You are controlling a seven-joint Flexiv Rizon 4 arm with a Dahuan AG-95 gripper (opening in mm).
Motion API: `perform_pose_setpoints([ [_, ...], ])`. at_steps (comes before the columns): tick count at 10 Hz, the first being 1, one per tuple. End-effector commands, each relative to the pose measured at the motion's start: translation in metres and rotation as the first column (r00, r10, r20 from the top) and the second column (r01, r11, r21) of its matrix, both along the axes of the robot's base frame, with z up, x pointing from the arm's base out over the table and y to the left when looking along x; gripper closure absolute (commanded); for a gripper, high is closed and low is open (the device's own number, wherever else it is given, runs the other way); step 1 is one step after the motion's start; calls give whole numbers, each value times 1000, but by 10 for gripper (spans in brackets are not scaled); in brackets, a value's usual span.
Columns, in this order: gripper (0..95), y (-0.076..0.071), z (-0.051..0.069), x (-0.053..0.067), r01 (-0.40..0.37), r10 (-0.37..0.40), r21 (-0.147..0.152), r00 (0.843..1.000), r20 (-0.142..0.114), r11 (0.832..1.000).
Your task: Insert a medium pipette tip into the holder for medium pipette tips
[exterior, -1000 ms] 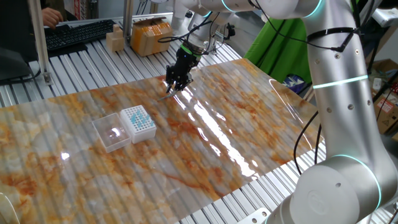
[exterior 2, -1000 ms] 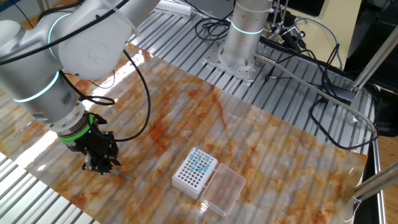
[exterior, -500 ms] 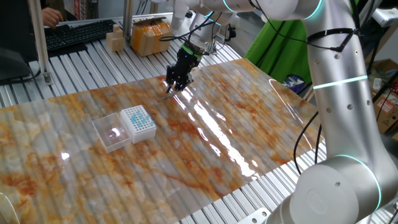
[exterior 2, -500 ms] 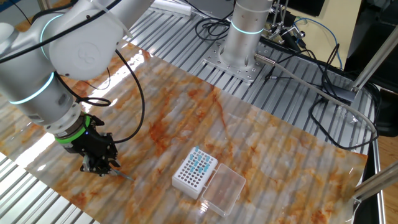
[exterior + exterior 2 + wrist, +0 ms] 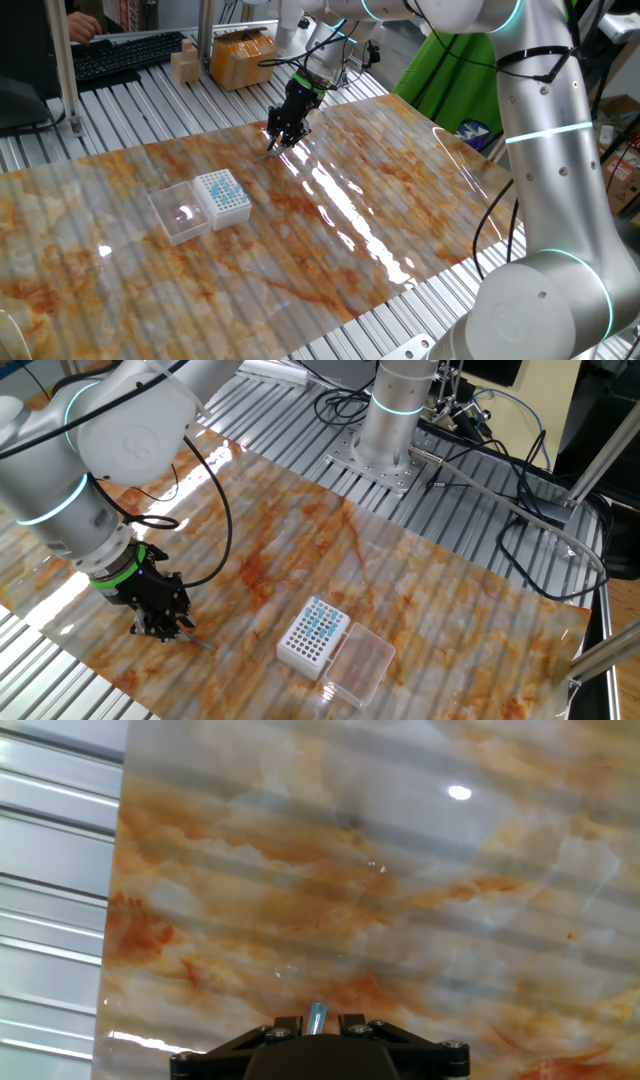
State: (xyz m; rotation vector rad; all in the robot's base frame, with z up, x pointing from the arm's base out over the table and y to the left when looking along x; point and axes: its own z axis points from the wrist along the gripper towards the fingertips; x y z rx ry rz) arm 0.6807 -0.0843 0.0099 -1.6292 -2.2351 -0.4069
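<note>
Hand (image 5: 318, 1020) pinching medium pipette tip (image 5: 317, 1016) low over worktop (image 5: 400, 180); holder for medium pipette tips (image 5: 313, 637) well apart. Risk: thin grip, tip slipping or tilting in transit.

I am seeing only the black front of the gripper (image 5: 318, 1032) in the hand view; the bottom edge is cutting off the rest of it. The medium pipette tip (image 5: 317, 1017) is showing there as a short bluish stub between the fingers, its full length hidden. In one fixed view the tip is reading too small to tell apart from the gripper (image 5: 276, 143). In the other fixed view it is appearing only as a faint sliver (image 5: 200, 644), contact with the fingers unclear.
</note>
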Motion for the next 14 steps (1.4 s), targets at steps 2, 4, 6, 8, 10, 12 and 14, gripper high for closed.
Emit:
perform_pose_setpoints([
  [2, 760, -1, 0, 0, 3, -3, 7, 1000, -6, 1000],
  [4, 760, -1, -1, 0, 5, -5, 18, 1000, -11, 1000],
  [6, 760, -2, -1, 0, 9, -9, 24, 1000, -15, 1000],
  [8, 760, -2, -2, 0, 11, -11, 30, 1000, -17, 999],
  [10, 760, -2, -2, 0, 9, -8, 30, 1000, -16, 1000],
  [12, 760, -2, -3, 1, 14, -14, 38, 1000, -20, 999],
  [14, 760, -2, -4, 1, 19, -18, 44, 1000, -23, 999],
])
